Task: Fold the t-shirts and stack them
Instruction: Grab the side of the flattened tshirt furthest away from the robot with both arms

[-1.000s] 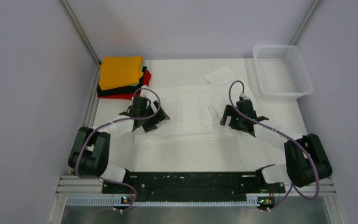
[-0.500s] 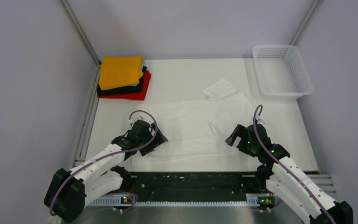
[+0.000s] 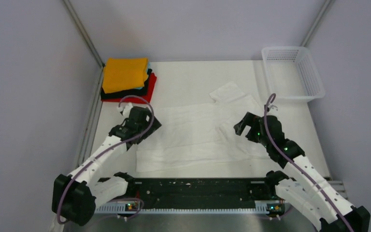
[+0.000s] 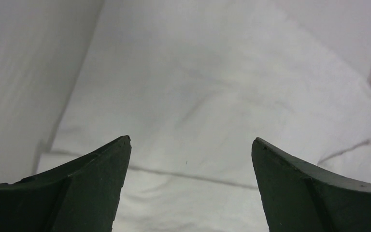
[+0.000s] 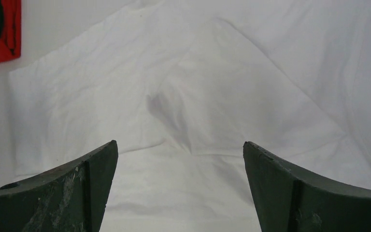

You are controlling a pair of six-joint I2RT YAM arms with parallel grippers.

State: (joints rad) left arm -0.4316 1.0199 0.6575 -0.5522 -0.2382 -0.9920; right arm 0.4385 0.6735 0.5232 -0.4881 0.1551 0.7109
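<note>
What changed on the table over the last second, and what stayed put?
The white t-shirt was dragged nearer the robot as both end effectors pulled back. The left end effector and right end effector have since moved forward again and stand open over the cloth. The folded stack and basket stayed put.

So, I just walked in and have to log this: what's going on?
Two robot arms are working on a wrinkled white t-shirt spread on the table. The left gripper and right gripper hover open over its two ends, holding nothing. A folded stack, orange on top, sits at the far-left corner.
</note>
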